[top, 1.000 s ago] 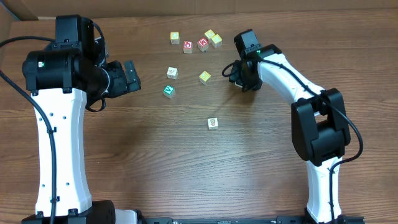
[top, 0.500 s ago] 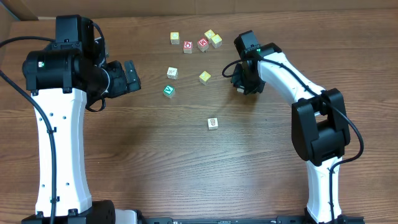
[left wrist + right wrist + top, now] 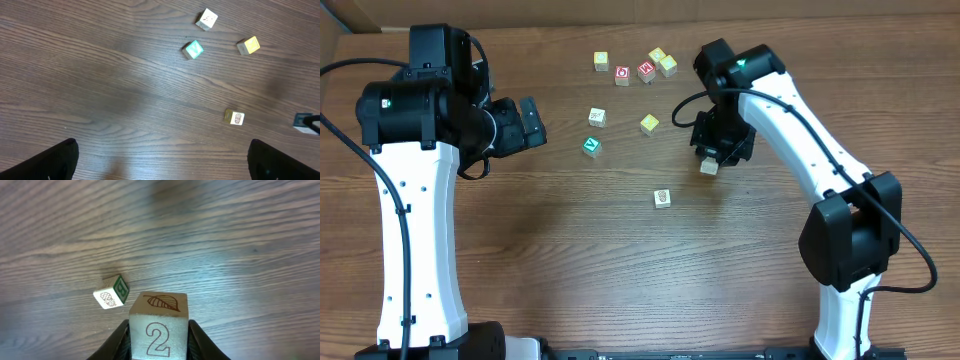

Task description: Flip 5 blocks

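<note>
My right gripper [image 3: 712, 160] is shut on a cream block [image 3: 709, 167] and holds it above the table right of centre. In the right wrist view this block [image 3: 159, 325] shows a "2" and a leaf between my fingers [image 3: 120, 340]. A block with a pineapple and a green B [image 3: 112, 292] lies below and to its left, also seen from overhead [image 3: 662, 198]. More blocks lie further back: green [image 3: 591, 146], cream [image 3: 597, 117], yellow [image 3: 649, 124]. My left gripper [image 3: 165, 170] hangs open over bare wood at the left [image 3: 530, 122].
Two red-faced cubes [image 3: 622, 75] [image 3: 646, 71] sit in a cluster at the back with pale cubes [image 3: 601, 61] [image 3: 663, 61]. In the left wrist view the green cube [image 3: 193, 49], a cream one [image 3: 206, 19], a yellow one [image 3: 248, 45] and the pineapple one [image 3: 234, 117] lie apart.
My right gripper closed on the "2" block and moved toward the table's front with it, lifting it off the wood. The left arm stayed still.
</note>
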Controlling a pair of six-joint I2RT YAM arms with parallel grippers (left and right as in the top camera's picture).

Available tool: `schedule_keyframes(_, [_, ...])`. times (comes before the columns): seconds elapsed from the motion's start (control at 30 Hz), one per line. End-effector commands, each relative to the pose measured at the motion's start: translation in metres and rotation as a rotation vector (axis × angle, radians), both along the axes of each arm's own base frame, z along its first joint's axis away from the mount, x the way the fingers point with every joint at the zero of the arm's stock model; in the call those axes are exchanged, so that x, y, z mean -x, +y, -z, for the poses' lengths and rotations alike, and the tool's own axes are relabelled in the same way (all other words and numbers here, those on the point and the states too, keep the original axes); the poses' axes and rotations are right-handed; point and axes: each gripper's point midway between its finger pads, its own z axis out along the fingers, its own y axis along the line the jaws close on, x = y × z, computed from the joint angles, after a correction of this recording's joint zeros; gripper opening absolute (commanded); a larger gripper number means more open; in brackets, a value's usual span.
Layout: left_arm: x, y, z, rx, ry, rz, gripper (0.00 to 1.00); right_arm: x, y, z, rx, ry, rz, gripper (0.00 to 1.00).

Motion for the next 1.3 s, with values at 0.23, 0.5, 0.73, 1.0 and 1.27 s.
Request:
schedule_keyframes(0.23, [-0.002, 0.003, -0.002, -0.002, -0.006, -0.019, 1.00, 0.029, 0.031, 0.033, 0.000, 0.029, -0.100, 0.21])
schedule_keyframes(0.5, [-0.002, 0.003, -0.002, -0.002, -0.005, -0.019, 1.00, 0.033, 0.035, 0.047, 0.016, 0.017, -0.125, 0.67])
schedule_keyframes(0.73, [-0.002, 0.003, -0.002, -0.002, -0.005, -0.019, 1.00, 0.038, 0.021, 0.048, 0.086, 0.033, -0.127, 0.61])
schedule_keyframes(1.0, [-0.002, 0.003, -0.002, -0.002, -0.005, -0.019, 1.00, 0.035, -0.019, 0.046, 0.142, 0.093, -0.022, 0.47])
schedule_keyframes(1.27, [-0.002, 0.003, -0.002, -0.002, -0.006, -0.019, 1.00, 0.047, -0.039, 0.042, 0.214, 0.144, -0.071, 0.07])
